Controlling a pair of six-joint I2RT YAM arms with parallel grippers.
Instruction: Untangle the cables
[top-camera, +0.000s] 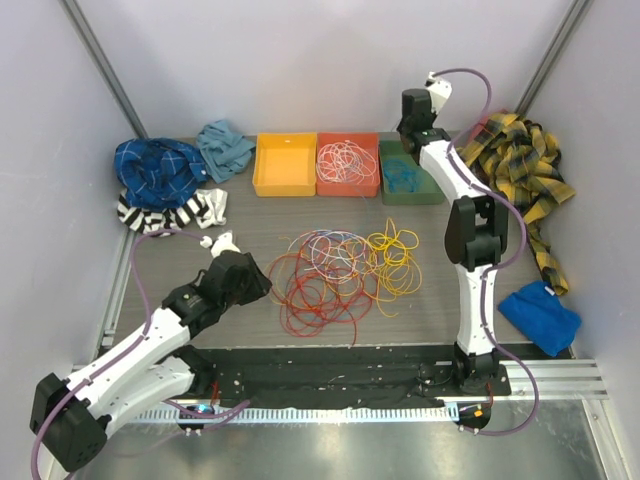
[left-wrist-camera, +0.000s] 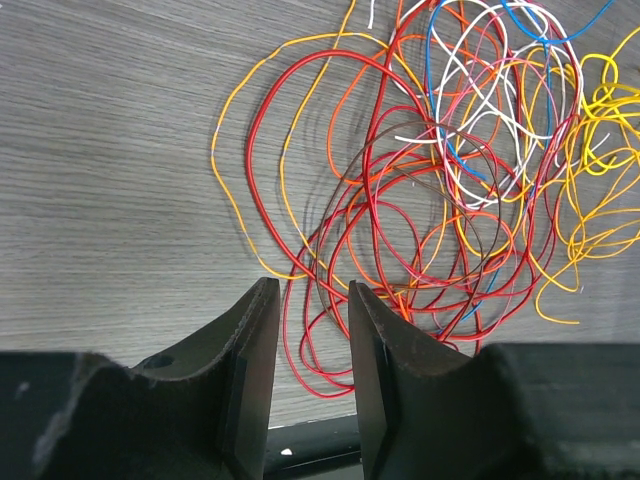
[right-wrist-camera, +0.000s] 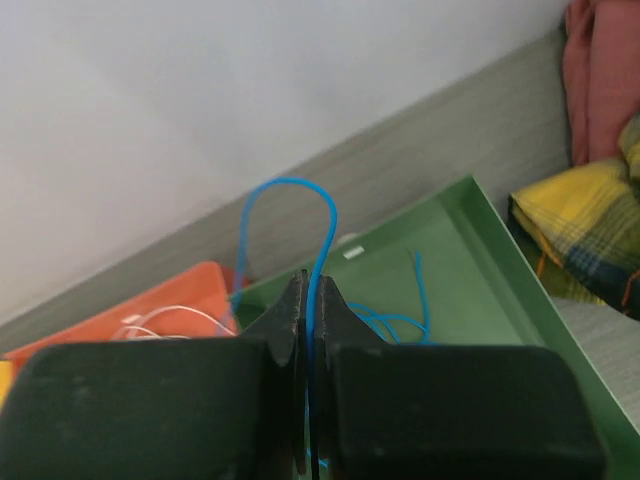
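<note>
Our right gripper (right-wrist-camera: 310, 285) was clamped tight on a blue cable (right-wrist-camera: 290, 185), which rose from between the jaws in a narrow loop and dropped back down behind them. It hung over the green tray (right-wrist-camera: 480, 260), the rightmost of three trays at the far side of the worktop (top-camera: 250, 225). More blue cable lay on the floor of that tray. Just left of it we saw the orange tray (right-wrist-camera: 190, 285) holding white cable, and next to that, in the overhead view, a yellow tray (top-camera: 285, 165).

Our left gripper (left-wrist-camera: 312, 290) had its jaws apart, gripping nothing, at the near left edge of the tangle of cables (top-camera: 345, 270). Loops of red cable (left-wrist-camera: 372, 225) showed through the gap between the fingers. The tangle lay in the middle of the worktop, with red and orange loops on the left, white, pink and blue in the centre, and yellow on the right, all overlapping.

A yellow checked cloth (top-camera: 520, 165) and a blue cloth (top-camera: 540, 318) lay along the right side. A blue checked cloth (top-camera: 155, 170) sat in the far left corner.
</note>
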